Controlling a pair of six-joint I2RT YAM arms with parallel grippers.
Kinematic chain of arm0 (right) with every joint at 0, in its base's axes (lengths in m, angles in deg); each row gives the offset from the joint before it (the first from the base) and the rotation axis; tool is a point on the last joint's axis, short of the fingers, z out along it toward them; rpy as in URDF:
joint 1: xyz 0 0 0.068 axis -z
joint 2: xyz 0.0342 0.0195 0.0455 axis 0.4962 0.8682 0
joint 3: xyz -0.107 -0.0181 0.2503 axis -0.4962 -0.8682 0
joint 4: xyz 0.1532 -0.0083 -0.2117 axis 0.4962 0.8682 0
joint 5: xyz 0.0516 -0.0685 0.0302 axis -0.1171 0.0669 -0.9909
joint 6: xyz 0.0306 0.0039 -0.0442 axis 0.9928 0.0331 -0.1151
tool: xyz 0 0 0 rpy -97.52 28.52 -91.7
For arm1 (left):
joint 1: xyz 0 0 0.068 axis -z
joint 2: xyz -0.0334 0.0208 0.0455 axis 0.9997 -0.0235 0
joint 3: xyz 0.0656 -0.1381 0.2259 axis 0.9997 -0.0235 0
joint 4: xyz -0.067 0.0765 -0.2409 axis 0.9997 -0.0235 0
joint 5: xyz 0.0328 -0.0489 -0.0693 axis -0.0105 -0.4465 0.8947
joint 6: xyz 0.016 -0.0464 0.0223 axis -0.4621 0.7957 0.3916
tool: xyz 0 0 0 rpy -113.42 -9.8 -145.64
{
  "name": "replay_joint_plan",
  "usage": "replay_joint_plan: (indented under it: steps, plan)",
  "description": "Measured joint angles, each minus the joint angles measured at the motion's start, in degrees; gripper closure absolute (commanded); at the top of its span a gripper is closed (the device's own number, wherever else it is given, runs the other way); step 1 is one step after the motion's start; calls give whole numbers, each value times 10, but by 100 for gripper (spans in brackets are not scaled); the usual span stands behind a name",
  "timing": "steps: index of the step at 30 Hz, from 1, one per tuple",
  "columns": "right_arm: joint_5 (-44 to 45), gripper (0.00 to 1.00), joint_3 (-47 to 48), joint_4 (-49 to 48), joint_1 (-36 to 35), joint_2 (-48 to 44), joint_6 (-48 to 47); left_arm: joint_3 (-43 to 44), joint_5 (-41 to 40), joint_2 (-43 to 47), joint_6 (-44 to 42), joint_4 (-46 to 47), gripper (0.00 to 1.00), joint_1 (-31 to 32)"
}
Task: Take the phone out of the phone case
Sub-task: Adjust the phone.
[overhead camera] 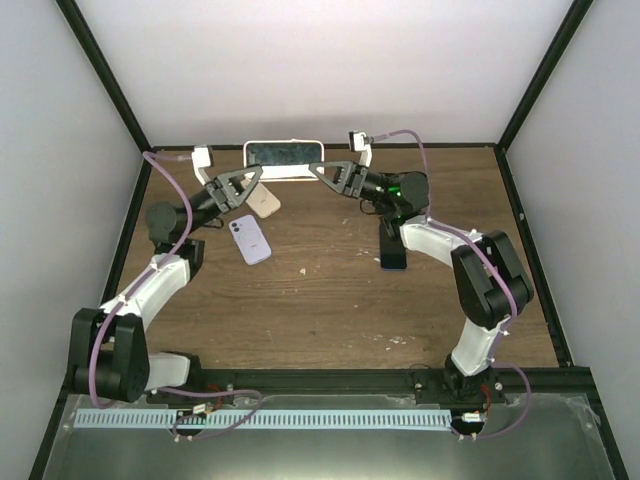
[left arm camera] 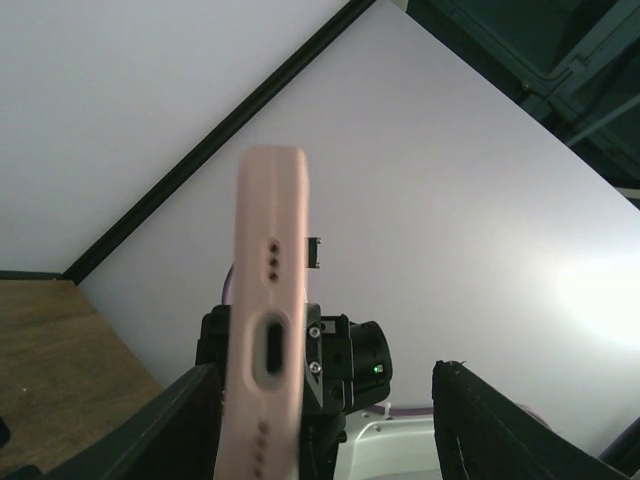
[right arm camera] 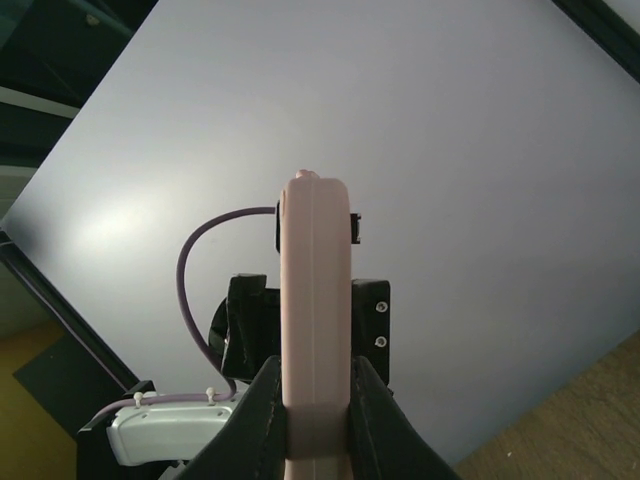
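Pink case [right arm camera: 315, 300], mid-frame, pinched by right pincer [right arm camera: 315, 400]; left pincer [left arm camera: 322, 400] spread around it. Phone [overhead camera: 285, 153] not yet out; next, probably, left pincer must peel it free.

Table [overhead camera: 330, 310], lavender phone [overhead camera: 249, 240], possibly dark case [overhead camera: 393, 256]

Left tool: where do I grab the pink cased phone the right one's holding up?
Take the free port end of the pink case, coming end-on along its length. It stands edge-on inside the open left tool, so closing should pinch its flat faces. The right tool clamps the other end.
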Motion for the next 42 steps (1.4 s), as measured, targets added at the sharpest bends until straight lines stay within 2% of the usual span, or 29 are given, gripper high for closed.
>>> replay_joint_plan:
  steps: [4,10,12,15,16,19,20,25,29,33,35,38,39,41,42]
  plan:
    - [0,99,0,-4,-12,4,2,3,2,-4,-1,-3,51,3]
    - [-1,99,0,-7,-19,4,2,3,5,-4,-2,-5,70,3]
    - [0,99,-2,-11,-19,4,2,3,5,-4,-2,-6,79,3]
    - [-1,99,-4,-19,-20,4,1,3,5,-4,-5,-12,99,3]
    - [0,98,-4,-24,-21,4,1,3,3,-4,-10,-15,100,2]
    - [2,85,-7,-25,-21,4,-3,3,5,-6,-25,-26,100,0]
    - [2,70,-14,-24,-21,4,-7,3,9,-6,-31,-38,100,-1]
    - [-45,37,-26,-9,-5,-9,-43,3,46,7,-50,-81,100,-10]
    - [-101,27,-57,34,28,-53,-97,3,96,26,-86,-130,100,-18]
    - [-162,23,-58,150,56,-99,-208,7,163,47,-162,-210,100,-19]
    - [-193,20,-41,290,61,-126,-321,17,195,55,-218,-273,100,-20]
    - [-206,16,13,514,61,-150,-504,45,233,71,-342,-422,100,-21]
    - [-206,13,23,560,61,-155,-544,55,243,76,-380,-466,100,-21]
    - [-207,2,43,677,61,-170,-646,72,260,82,-453,-546,100,-22]
    - [-206,0,47,726,61,-177,-689,78,268,85,-487,-585,100,-22]
